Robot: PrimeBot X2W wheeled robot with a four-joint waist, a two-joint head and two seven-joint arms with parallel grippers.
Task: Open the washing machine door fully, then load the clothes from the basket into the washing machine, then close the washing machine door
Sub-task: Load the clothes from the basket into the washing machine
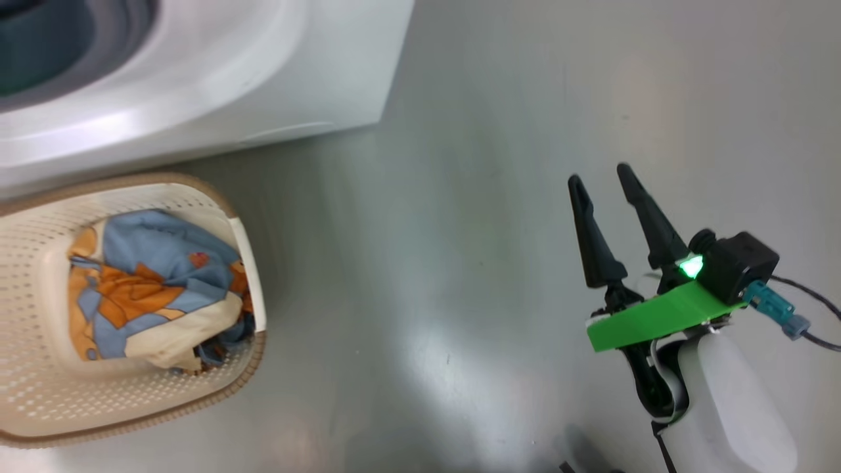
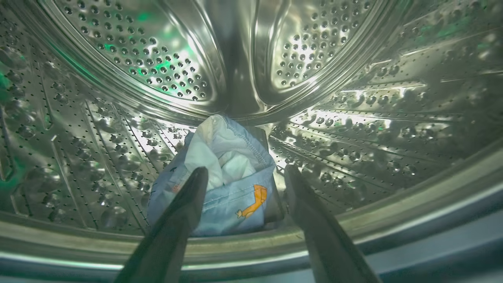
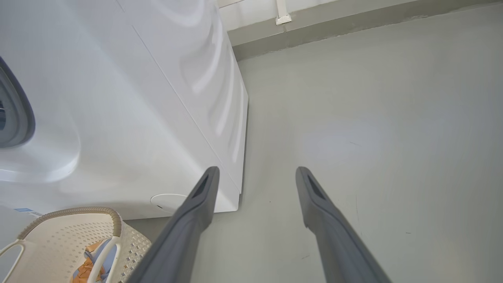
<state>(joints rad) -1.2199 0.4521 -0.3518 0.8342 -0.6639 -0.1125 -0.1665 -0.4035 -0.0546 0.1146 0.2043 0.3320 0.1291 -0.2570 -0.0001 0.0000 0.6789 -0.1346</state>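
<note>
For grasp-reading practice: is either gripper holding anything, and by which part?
Nothing is held. Left gripper: jaws open, not clamping the clothes lying in the drum. Right gripper: jaws open above the floor.

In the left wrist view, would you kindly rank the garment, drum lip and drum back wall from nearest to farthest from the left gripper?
From the left gripper:
1. garment, between the fingertips.
2. drum lip, beneath the fingers.
3. drum back wall, deep behind the garment.
</note>
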